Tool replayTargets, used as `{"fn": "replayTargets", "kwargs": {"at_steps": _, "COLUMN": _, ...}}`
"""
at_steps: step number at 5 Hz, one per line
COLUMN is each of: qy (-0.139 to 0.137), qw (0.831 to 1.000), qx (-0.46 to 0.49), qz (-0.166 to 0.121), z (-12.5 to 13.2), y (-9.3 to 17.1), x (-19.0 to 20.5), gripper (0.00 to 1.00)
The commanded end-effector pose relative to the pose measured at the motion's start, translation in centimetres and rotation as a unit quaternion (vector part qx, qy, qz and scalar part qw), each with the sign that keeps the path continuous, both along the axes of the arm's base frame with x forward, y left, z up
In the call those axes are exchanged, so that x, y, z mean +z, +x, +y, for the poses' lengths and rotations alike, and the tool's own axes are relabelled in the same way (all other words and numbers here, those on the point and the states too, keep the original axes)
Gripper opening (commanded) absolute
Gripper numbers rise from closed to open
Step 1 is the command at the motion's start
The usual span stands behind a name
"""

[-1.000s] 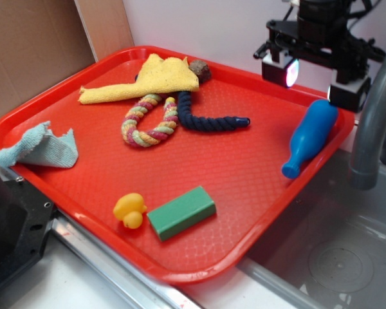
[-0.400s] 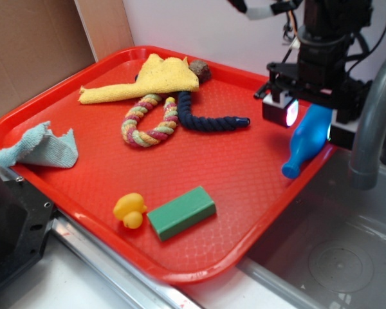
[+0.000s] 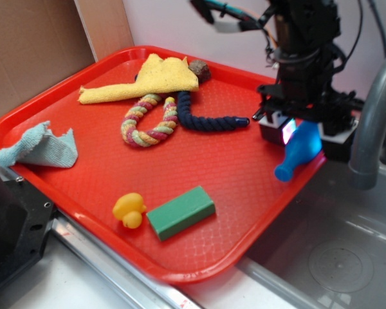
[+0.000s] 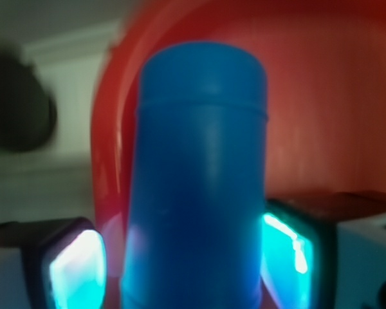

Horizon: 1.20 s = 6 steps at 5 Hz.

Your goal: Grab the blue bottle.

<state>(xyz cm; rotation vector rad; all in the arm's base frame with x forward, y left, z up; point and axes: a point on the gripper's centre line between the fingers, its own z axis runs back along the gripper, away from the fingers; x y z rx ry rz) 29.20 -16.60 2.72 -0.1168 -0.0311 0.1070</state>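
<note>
Two glowing pads of the claw (image 3: 300, 136) sit on either side of the blue bottle (image 3: 298, 150), down at the far right edge of the red tray (image 3: 199, 257). From the wrist camera the claw (image 4: 183, 261) has the blue bottle (image 4: 196, 187) right in the middle, with a lit pad (image 4: 77, 267) on the left and another on the right. The right pad looks like it touches the bottle. On the left a thin gap shows, so the claw is around the bottle, but I cannot tell if it is squeezing it.

The bottle is bright blue and smooth, like shiny plastic. It has a fat round body and a thin neck, a bit like a bowling pin. It lies on its side, with the fat end under the claw and the thin end pointing toward the front edge of the tray. A faint ring runs around it near the flat end.

Farther out on the tray, a dark navy rope (image 3: 209, 120) lies near the bottle. Next to it is a striped rope (image 3: 147, 121) and a yellow cloth (image 3: 148, 80). A green block (image 3: 181, 212) and a yellow duck (image 3: 129, 210) sit close together near the front. A light blue cloth (image 3: 40, 146) is at the left edge.
</note>
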Motion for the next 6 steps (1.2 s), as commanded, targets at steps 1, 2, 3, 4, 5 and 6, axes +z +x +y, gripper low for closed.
{"fn": "replayTargets", "kwargs": {"at_steps": 1, "qy": -0.009, "qw": 0.999, "qx": -0.033, "qz": -0.037, "z": 4.7, "y": -1.5, "x": 7.5, "gripper": 0.0}}
{"fn": "replayTargets", "kwargs": {"at_steps": 2, "qy": 0.028, "qw": 0.997, "qx": -0.046, "qz": -0.051, "z": 5.6, "y": -3.0, "x": 12.6, "gripper": 0.0}}
{"fn": "replayTargets", "kwargs": {"at_steps": 3, "qy": 0.051, "qw": 0.997, "qx": 0.004, "qz": -0.053, "z": 6.9, "y": -5.6, "x": 17.7, "gripper": 0.0}}
{"fn": "replayTargets", "kwargs": {"at_steps": 4, "qy": 0.069, "qw": 0.997, "qx": 0.032, "qz": -0.025, "z": 7.4, "y": -6.5, "x": 22.2, "gripper": 0.0}}
{"fn": "replayTargets", "kwargs": {"at_steps": 5, "qy": 0.078, "qw": 0.993, "qx": 0.084, "qz": 0.003, "z": 7.7, "y": -8.7, "x": 24.3, "gripper": 0.0}}
{"fn": "replayTargets", "kwargs": {"at_steps": 6, "qy": 0.092, "qw": 0.991, "qx": 0.085, "qz": 0.034, "z": 8.5, "y": -8.7, "x": 23.0, "gripper": 0.0}}
